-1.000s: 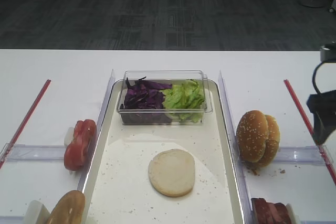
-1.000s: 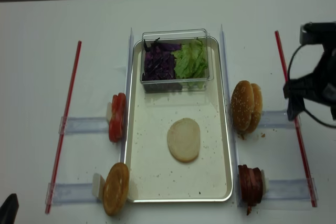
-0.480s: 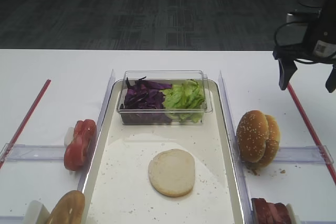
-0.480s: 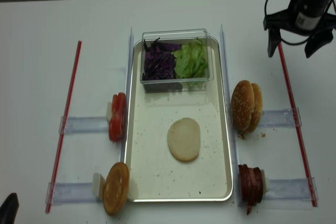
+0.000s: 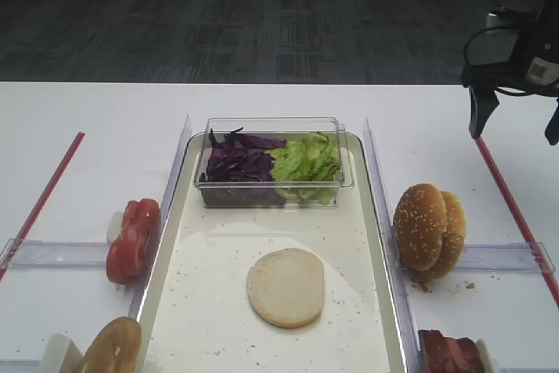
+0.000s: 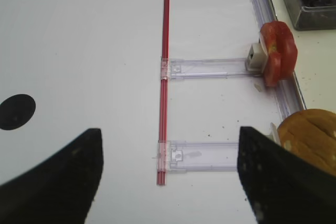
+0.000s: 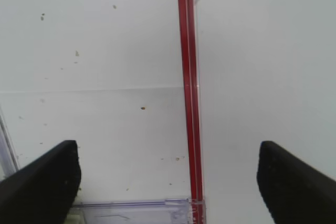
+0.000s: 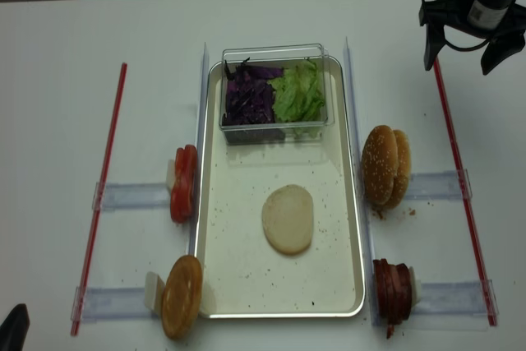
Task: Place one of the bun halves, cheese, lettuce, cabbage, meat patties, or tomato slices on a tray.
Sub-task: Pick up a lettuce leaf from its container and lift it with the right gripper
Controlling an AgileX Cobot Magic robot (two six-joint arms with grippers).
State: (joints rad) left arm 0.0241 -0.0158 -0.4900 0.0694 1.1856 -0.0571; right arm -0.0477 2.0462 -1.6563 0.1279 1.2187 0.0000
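Note:
The silvery tray (image 8: 215, 285) lies mid-table with a pale bun disc (image 8: 288, 219) on its floor. At its far end a clear tub holds purple cabbage (image 8: 248, 96) and green lettuce (image 8: 298, 93). Sesame bun halves (image 8: 386, 167) and meat patties (image 8: 393, 289) stand on edge to the tray's right. Tomato slices (image 8: 183, 182) and a brown bun (image 8: 182, 295) stand to its left. No cheese shows. My right gripper (image 8: 460, 62) hangs open and empty over the back right red strip (image 7: 188, 93). My left gripper (image 6: 168, 177) is open and empty, high at the front left.
Red strips (image 8: 103, 195) run along both sides of the work area, joined to the tray's clear side rails (image 8: 202, 88) by clear plastic holders (image 6: 210, 68). A black round mark (image 6: 16, 111) lies on the white table at the left.
My right gripper has moved from the right edge beside the sesame bun halves and gone to the back right corner. Its jaws stay open. The food has not moved.

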